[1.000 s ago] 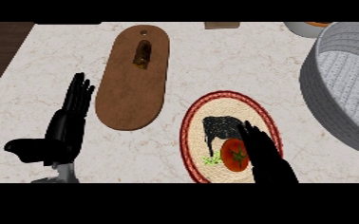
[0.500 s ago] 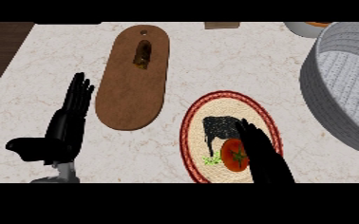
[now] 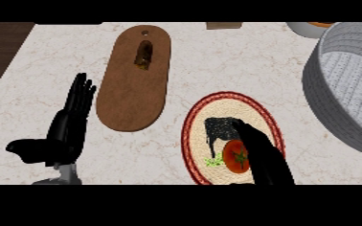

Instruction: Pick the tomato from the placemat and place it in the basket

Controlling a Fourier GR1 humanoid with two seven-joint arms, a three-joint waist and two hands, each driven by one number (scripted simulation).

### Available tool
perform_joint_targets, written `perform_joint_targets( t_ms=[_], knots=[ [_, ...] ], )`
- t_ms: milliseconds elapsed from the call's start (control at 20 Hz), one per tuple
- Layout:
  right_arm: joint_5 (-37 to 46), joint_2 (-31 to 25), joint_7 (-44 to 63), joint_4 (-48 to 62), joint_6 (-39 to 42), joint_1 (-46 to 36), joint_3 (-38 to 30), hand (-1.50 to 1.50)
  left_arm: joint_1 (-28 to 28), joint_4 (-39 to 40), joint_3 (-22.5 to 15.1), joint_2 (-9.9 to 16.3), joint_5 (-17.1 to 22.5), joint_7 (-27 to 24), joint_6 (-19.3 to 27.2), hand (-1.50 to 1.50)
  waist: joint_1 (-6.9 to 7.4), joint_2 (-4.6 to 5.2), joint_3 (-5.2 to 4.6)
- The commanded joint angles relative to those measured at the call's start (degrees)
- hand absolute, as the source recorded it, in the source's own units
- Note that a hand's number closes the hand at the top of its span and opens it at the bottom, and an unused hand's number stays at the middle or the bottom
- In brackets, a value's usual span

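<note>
A red tomato (image 3: pixel 234 157) with a green stem lies on the near part of a round woven placemat (image 3: pixel 262 116) with a red rim. My right hand (image 3: pixel 265 159) comes in from the lower edge and lies against the tomato's right side. Its fingers (image 3: pixel 220 128) reach past the tomato's far side and bend slightly over it, not closed round it. The grey basket (image 3: pixel 338 90) stands at the right edge, apart from the mat. My left hand (image 3: pixel 67 125) rests open at the left, fingers up.
A long brown cutting board (image 3: pixel 131 100) lies left of the placemat, with a small brown item (image 3: pixel 144 56) near its far end. A bowl (image 3: pixel 311 27) and a small brown object (image 3: pixel 223 25) sit at the counter's back edge.
</note>
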Motion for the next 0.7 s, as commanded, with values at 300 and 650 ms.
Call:
perform_joint_targets(
  t_ms=[300,650],
  knots=[
    [2.2,-2.5,-6.9,5.1,3.2,-3.8,-0.5,1.5,-2.8,0.3,-0.6,-1.6,-2.0,1.4,1.8,0.0,-0.01,0.01,0.01],
    [10.9,2.1,-2.1,4.2,2.6,-3.7,4.6,1.5,-2.6,0.3,3.2,1.1,1.1,1.6,-1.6,0.0,-0.01,-0.01,0.0]
  ],
)
